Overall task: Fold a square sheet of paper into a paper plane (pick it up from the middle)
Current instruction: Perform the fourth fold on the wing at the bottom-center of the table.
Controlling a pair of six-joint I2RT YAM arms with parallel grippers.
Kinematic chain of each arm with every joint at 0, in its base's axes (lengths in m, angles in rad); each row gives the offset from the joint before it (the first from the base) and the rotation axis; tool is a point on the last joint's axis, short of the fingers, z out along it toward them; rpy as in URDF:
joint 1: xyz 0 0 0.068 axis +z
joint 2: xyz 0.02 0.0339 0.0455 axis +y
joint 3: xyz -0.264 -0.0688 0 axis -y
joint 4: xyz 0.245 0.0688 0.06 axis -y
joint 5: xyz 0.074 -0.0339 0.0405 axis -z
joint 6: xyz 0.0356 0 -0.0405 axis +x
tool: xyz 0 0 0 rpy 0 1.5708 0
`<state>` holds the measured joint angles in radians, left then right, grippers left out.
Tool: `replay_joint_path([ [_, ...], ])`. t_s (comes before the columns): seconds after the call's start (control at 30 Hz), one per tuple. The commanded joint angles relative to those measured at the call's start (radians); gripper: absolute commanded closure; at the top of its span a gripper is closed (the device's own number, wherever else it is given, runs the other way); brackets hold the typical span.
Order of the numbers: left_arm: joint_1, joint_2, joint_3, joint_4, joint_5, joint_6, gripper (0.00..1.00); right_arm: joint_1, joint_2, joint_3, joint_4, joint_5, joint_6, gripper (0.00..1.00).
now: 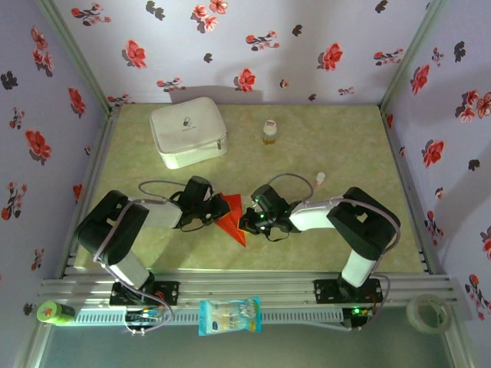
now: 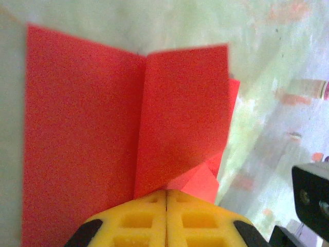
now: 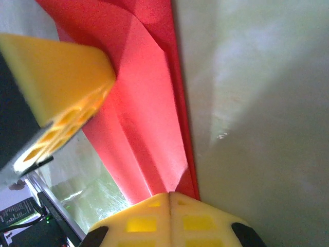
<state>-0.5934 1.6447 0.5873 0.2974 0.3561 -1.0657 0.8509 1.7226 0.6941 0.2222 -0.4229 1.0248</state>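
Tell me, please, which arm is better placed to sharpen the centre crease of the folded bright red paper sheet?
Probably the left: the left gripper is shut on the bright red paper at the crease's foot, while the right gripper pinches it by a long edge, anchoring it.

black-white arms [image 1: 115, 230], yellow finger pads [image 2: 139, 221]

Both grippers meet mid-table at the folded red paper [image 1: 234, 224]: left gripper [image 1: 220, 207] on its left edge, right gripper [image 1: 247, 222] on its right, tips near each other. The paper is a narrow wedge, point toward the arm bases. White zip case [image 1: 188, 132] well beyond the left gripper. Small bottle [image 1: 269, 132] beyond the right. Snack packet [image 1: 230, 316] behind both, on the front rail.
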Motion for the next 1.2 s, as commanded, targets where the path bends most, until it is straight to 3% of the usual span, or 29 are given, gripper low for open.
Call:
replay_joint_path([
  [0.0,0.05,0.028,0.036,-0.075,-0.083,0.054,0.92,0.008,0.035,-0.024,-0.167,0.033,-0.035,1.0],
  [0.57,0.134,0.092,0.139,-0.18,-0.085,0.147,0.91,0.007,0.029,-0.032,-0.215,0.017,-0.102,1.0],
  [1.0,0.158,0.078,0.218,-0.259,-0.081,0.19,0.9,0.002,0.025,-0.03,-0.246,-0.004,-0.154,1.0],
  [1.17,0.159,0.009,0.207,-0.276,-0.073,0.183,0.89,-0.011,0.019,-0.023,-0.295,-0.01,-0.202,1.0],
])
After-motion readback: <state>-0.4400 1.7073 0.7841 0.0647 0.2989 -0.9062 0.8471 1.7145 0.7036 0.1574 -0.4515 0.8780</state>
